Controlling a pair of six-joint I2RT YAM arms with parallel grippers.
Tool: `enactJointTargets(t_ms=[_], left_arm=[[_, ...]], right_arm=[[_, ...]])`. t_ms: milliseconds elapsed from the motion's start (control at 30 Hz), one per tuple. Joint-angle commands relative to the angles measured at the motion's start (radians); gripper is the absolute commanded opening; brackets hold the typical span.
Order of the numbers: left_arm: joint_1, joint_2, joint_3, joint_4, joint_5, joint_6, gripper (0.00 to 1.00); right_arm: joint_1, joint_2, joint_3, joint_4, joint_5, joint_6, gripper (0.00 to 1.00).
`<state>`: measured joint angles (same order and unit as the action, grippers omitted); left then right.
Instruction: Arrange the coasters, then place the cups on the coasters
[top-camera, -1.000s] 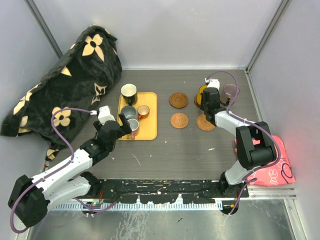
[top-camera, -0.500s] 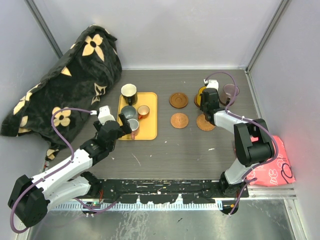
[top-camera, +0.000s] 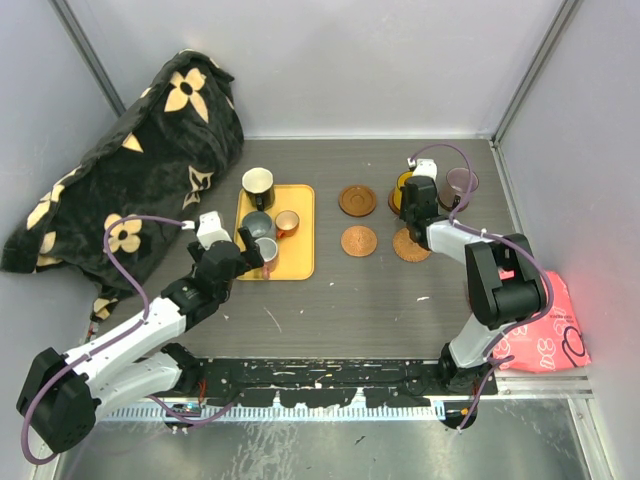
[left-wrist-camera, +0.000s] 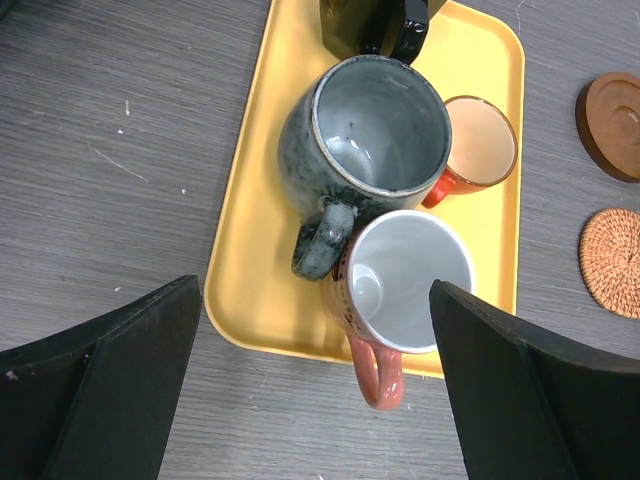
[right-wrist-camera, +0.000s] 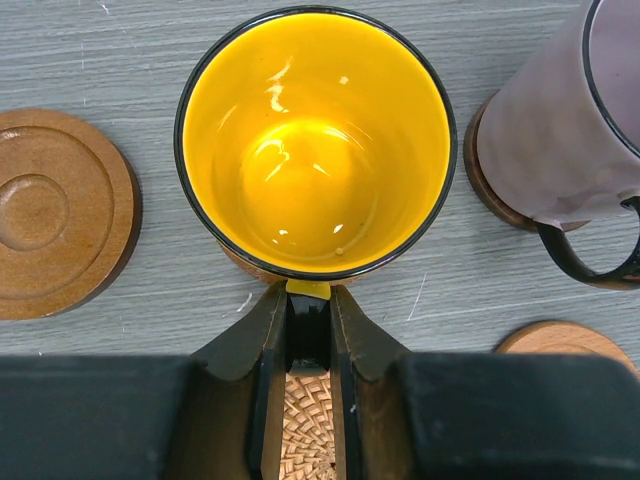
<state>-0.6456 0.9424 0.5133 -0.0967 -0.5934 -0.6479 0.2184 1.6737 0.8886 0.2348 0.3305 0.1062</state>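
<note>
tray (left-wrist-camera: 248, 270): plain yellow
blanket (top-camera: 150, 150): black, cream flower print
yellow cup (right-wrist-camera: 315, 140): glossy yellow inside, black rim
coaster (right-wrist-camera: 60, 215): reddish-brown, ringed
desk (left-wrist-camera: 120, 150): grey wood grain

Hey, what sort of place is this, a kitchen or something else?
Likely a robot test cell, not a kitchen: left arm and right arm bolted at the table edge, bare grey walls around it, cups staged on a tray.

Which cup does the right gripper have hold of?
The yellow cup, its handle pinched in the right gripper. The purple-grey cup beside it stands free, and the other four cups sit at the yellow tray.
</note>
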Motion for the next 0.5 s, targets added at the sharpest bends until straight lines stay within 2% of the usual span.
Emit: enactJointTargets(t_ms=[0, 333, 467], left_arm=[[0.006, 0.0, 0.01, 0.06, -0.001, -0.015, 0.98], [0.006, -0.003, 0.011, 0.06, 0.0, -0.015, 0.98], [0.006, -0.004, 0.01, 0.06, 0.0, -0.016, 0.98]], right_arm=[[-0.004, 0.0, 0.053, 0.106, 0.015, -0.01, 0.01], [-0.004, 0.008, 0.061, 0.07, 0.025, -0.001, 0.01], [-0.005, 0.011, 0.068, 0.054, 0.03, 0.003, 0.07]])
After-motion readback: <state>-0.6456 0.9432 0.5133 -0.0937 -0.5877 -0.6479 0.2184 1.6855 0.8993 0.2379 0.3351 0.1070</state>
